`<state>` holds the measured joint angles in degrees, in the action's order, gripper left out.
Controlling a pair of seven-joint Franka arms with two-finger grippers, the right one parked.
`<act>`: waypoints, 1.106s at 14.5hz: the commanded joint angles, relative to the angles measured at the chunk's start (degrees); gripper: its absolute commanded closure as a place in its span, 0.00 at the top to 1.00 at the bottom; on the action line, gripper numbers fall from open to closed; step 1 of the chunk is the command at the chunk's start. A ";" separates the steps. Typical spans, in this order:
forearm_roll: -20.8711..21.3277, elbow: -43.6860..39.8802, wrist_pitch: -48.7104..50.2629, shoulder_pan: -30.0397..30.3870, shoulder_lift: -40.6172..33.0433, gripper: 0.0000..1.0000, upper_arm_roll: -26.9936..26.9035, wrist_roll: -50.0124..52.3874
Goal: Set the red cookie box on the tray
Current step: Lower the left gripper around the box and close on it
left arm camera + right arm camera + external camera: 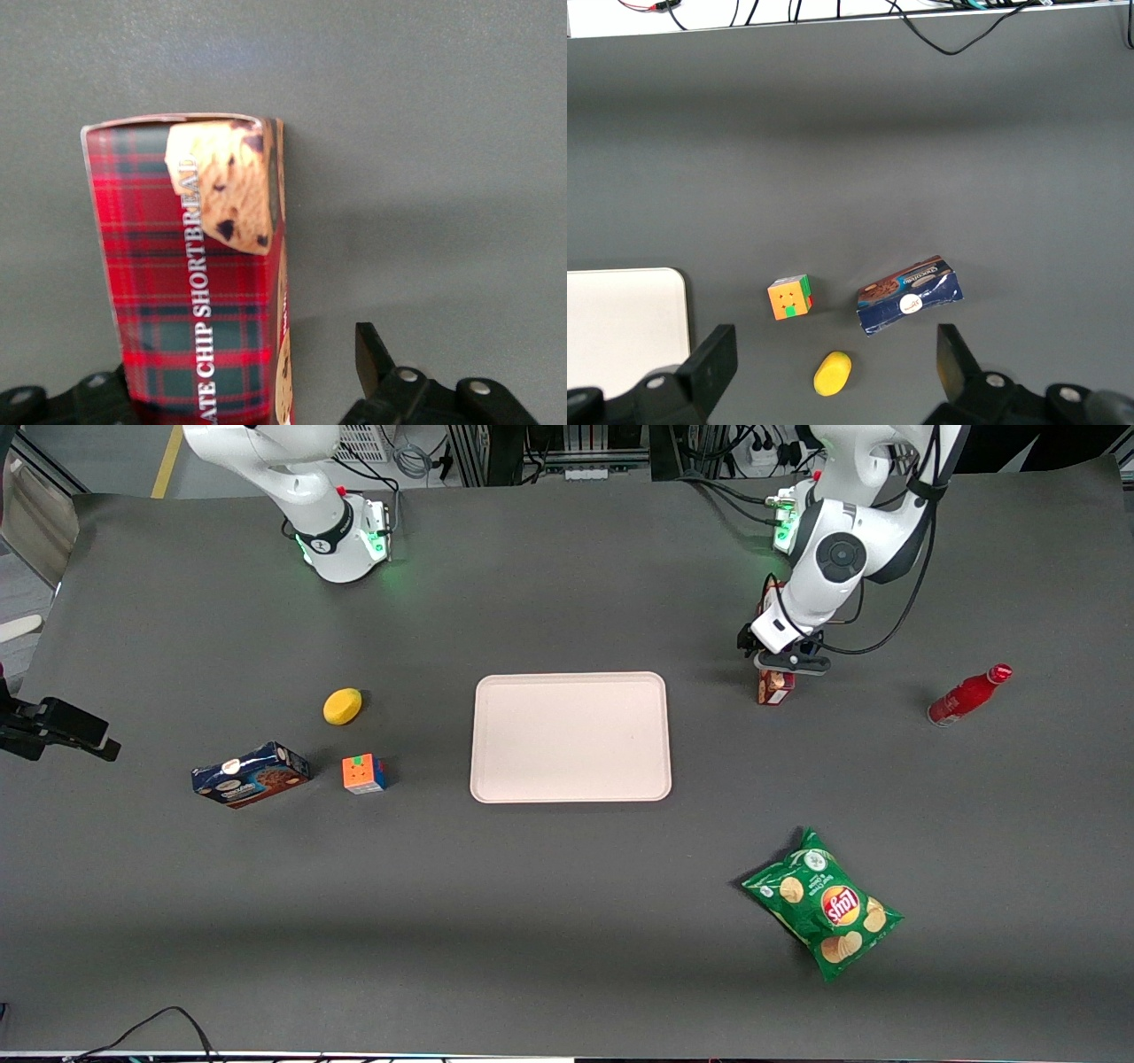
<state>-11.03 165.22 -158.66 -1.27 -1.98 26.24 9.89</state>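
Beside the tray, toward my working end of the table: this is where my job stands right now.

Red cookie box [197, 283]: one. It sits just off the tray's short edge, with bare table between the two, and my wrist hides most of it from the front.

My gripper [783, 662]: directly over the red cookie box, fingers spread on either side of it. One fingertip shows clear of the cardboard with a gap, so I judge I am not clenched on it yet.

Tray [571, 737]: one, flat and bare, the landmark for everything here.

Step in hand: closing on the box. To do it well I should centre the box between my fingers, press on the long plaid faces and not the end flap, and squeeze only enough to hold, since thin cardboard dents. Then lift straight up and lay it flat within the tray's rim.

Red bottle [967, 694]: one, lying farther from the tray than the red cookie box.

Chip bag [823, 903]: one, nearer the front camera than the tray.

Blue cookie box [251, 774], puzzle cube [364, 773], lemon [342, 706]: one each, off the tray's parked-arm end.
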 commanded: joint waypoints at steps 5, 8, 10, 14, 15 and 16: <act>-1.10 4.32 -3.15 -0.22 -3.02 0.15 0.12 -1.28; -1.19 2.84 -2.98 -0.05 -3.29 0.02 -0.14 -1.28; -1.19 0.30 -2.36 0.48 -3.38 0.03 -0.75 -1.63; -1.01 -6.99 2.88 0.66 -5.30 0.01 -3.65 -2.60; -1.01 -10.06 7.53 0.66 -6.36 0.01 -3.92 -2.42; -1.01 -13.48 13.40 0.66 -7.41 0.01 -4.62 -2.51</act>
<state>-11.05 157.47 -157.00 -0.65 -3.78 22.53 8.63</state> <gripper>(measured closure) 0.722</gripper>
